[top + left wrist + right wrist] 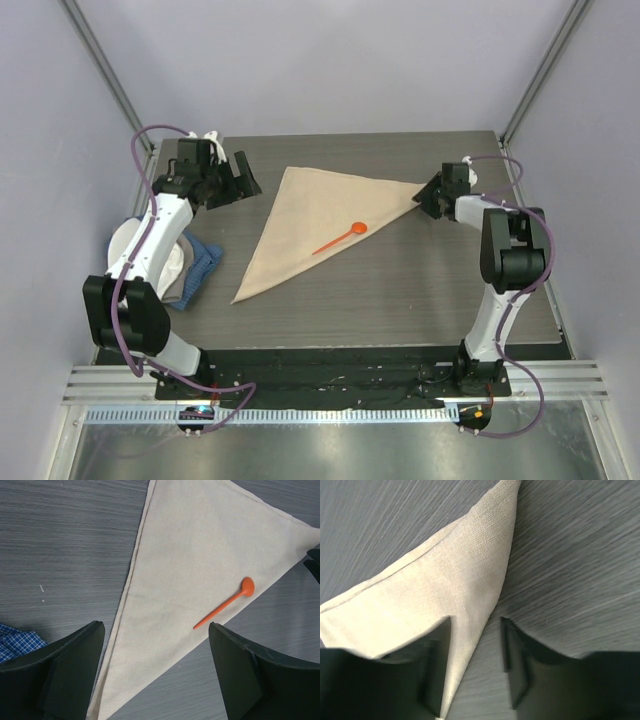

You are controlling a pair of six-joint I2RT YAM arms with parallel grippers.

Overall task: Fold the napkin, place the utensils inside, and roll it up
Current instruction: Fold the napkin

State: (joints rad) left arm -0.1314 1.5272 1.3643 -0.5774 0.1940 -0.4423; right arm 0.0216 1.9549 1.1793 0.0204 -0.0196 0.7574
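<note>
The right wrist view is blurred; the right gripper (476,630) stands narrowly parted astride the napkin's (305,225) right tip, near the far right corner of the table (400,290). A blue checked cloth (200,265) lies half hidden under the left arm at the left edge. The top is dark grey wood-grain and the walls (330,60) pale. The napkin lies mid-table as a triangle, with an orange spoon (340,239) on it. The left gripper (240,182) gapes wide, empty, near the far left corner

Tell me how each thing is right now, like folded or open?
napkin: folded into a triangle, lying flat.
orange spoon: lying loose on the napkin.
blue cloth: bunched up, off the napkin.
left gripper: open, holding nothing.
right gripper: open, straddling the napkin's right corner.
</note>
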